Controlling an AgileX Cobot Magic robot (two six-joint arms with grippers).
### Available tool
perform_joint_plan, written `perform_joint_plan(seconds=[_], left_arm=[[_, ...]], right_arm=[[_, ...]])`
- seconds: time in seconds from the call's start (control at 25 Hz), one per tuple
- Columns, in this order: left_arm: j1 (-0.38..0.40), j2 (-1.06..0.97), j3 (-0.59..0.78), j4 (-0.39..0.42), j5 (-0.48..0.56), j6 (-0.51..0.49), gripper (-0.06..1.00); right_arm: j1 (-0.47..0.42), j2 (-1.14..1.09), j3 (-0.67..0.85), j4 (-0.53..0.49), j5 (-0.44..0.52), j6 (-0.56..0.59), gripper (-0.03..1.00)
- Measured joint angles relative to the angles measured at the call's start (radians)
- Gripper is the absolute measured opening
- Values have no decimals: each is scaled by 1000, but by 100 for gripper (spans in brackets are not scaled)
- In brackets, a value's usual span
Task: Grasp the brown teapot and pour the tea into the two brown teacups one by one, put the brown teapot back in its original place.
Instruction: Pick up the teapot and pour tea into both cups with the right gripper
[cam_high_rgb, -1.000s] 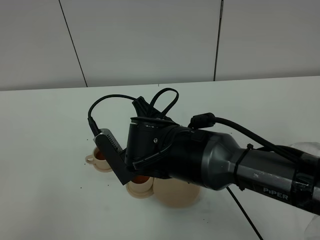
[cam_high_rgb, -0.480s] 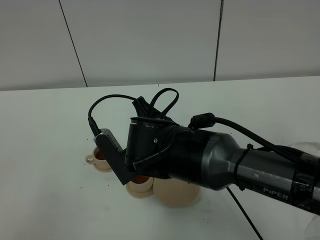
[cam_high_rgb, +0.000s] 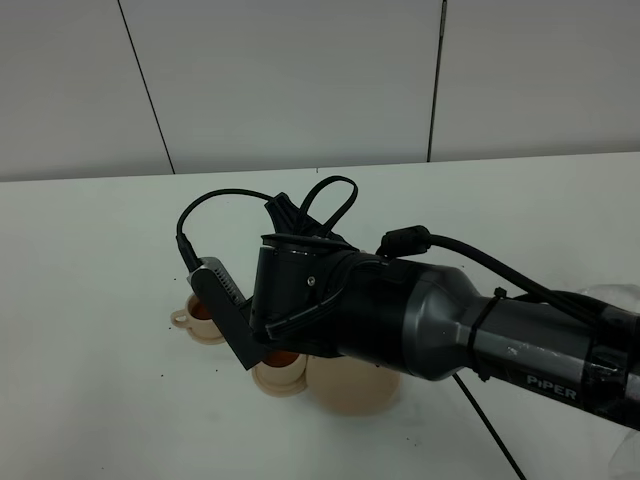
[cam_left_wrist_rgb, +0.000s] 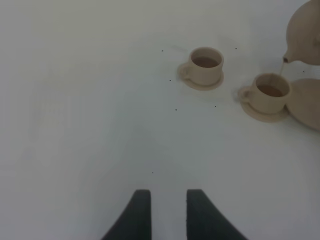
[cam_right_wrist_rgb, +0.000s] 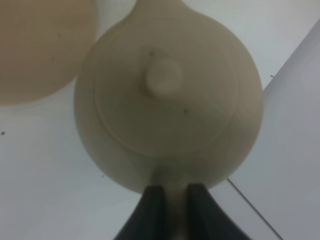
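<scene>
Teapot (cam_right_wrist_rgb: 168, 97) clamped in right gripper (cam_right_wrist_rgb: 169, 196)

Even soft indoor light, faint shadows, no glare, right wrist view blurred on the close teapot (cam_right_wrist_rgb: 168, 100), left wrist view slightly hazy

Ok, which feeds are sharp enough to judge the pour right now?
Left wrist: evenly lit, teapot spout over the near teacup fairly clear. Right wrist: too close, teapot lid soft and blurred. Exterior high: sharp, but the right arm hides the pot.
</scene>
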Motion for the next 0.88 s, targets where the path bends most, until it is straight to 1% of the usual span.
perform_joint_plan(seconds=[0.88], left_arm=[[0, 0, 0, 0, 0, 0, 24]], right_arm=[[0, 0, 0, 1, 0, 4, 10]])
